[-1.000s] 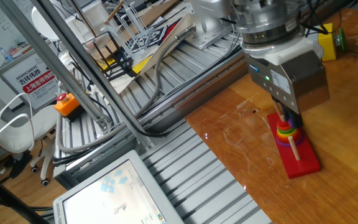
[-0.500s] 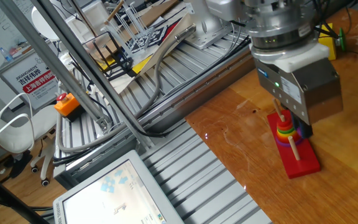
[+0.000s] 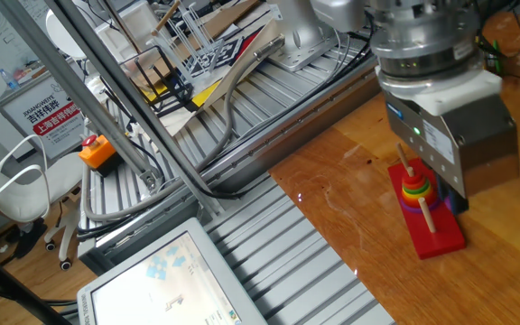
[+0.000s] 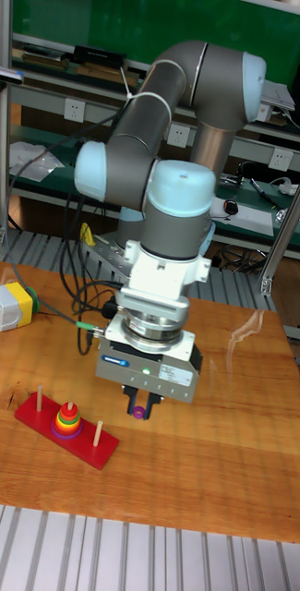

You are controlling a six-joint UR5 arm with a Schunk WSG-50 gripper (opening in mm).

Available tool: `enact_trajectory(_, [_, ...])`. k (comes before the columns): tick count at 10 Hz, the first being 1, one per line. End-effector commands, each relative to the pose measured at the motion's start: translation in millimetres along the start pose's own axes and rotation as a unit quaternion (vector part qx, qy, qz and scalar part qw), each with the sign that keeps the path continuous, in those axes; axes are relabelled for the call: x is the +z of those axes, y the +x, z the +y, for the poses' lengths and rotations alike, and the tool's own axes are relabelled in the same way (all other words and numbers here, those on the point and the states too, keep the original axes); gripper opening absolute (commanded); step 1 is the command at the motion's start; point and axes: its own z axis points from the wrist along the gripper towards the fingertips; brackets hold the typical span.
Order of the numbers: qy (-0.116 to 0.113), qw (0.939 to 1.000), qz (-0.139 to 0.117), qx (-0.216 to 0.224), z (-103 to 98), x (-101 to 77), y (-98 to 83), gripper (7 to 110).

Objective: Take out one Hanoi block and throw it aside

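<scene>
The Hanoi block (image 4: 138, 413), a small purple piece, sits pinched between the dark fingers of my gripper (image 4: 138, 406), just above the wooden table and to the right of the red peg base (image 4: 39, 417). On the base's middle peg a stack of rings (image 4: 67, 420) remains, red on top, then green, yellow, orange and a purple one at the bottom. In the fixed view the gripper (image 3: 453, 199) hangs just right of the base (image 3: 441, 239) and the ring stack (image 3: 415, 191). Its body hides the block there.
A grey box with a yellow top and green button (image 4: 9, 305) stands at the table's far left, with a cable running toward the arm. A monitor (image 3: 161, 280) and a metal roller bed (image 3: 287, 244) border the wooden table (image 4: 214, 462). An orange device (image 3: 97, 152) lies off the table.
The gripper has slid steadily away from the middle peg toward the right of the fixed view. The ring stack and base have stayed put.
</scene>
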Motion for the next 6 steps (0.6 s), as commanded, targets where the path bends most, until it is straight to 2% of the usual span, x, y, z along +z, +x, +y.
enact_trajectory(1, [0.001, 0.9998, -0.004, 0.019, 22.5, 1.2, -0.9, 7])
enact_trajectory(6, [0.002, 0.9998, -0.007, 0.02, 29.4, 12.4, -3.8, 7])
